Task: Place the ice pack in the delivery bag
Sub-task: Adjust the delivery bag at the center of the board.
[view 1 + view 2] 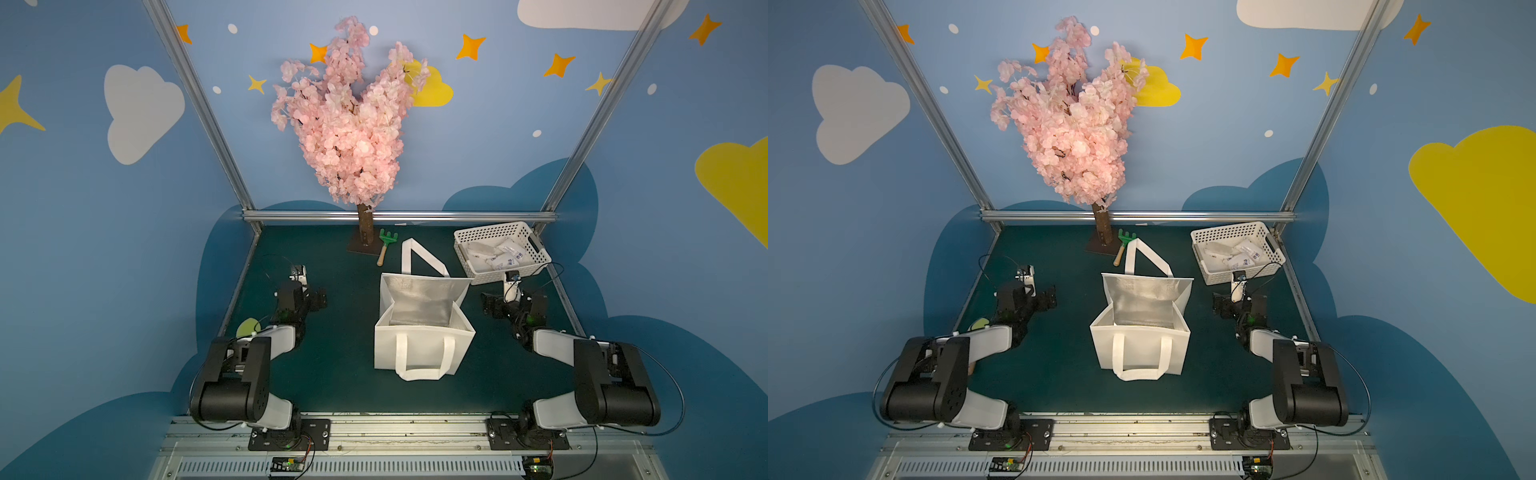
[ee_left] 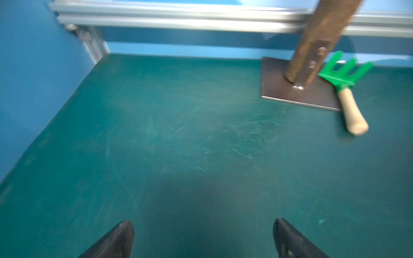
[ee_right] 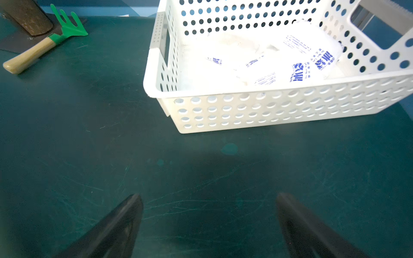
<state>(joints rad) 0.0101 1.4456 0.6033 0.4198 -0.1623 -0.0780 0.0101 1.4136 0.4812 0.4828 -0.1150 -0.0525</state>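
The left gripper (image 2: 203, 223) hangs with its jaws spread wide and nothing between them, over the bare green mat (image 2: 178, 134) to the left of the delivery bag (image 1: 424, 345). The right gripper (image 3: 209, 196) is likewise spread and empty on the bag's right side. The bag stands upright between the two arms with its mouth open and silver lining showing. Its flap is folded back away from the robot, one loop handle hangs down its near face, and the other lies on the mat behind it. Behind the bag to its right sits a white perforated basket (image 3: 245, 92). The ice packs (image 3: 312, 60), white pouches with blue print, lie inside that basket. Behind the bag to its left, a green toy rake (image 2: 344, 78) lies against the base plate of a pink blossom tree (image 1: 349, 124).
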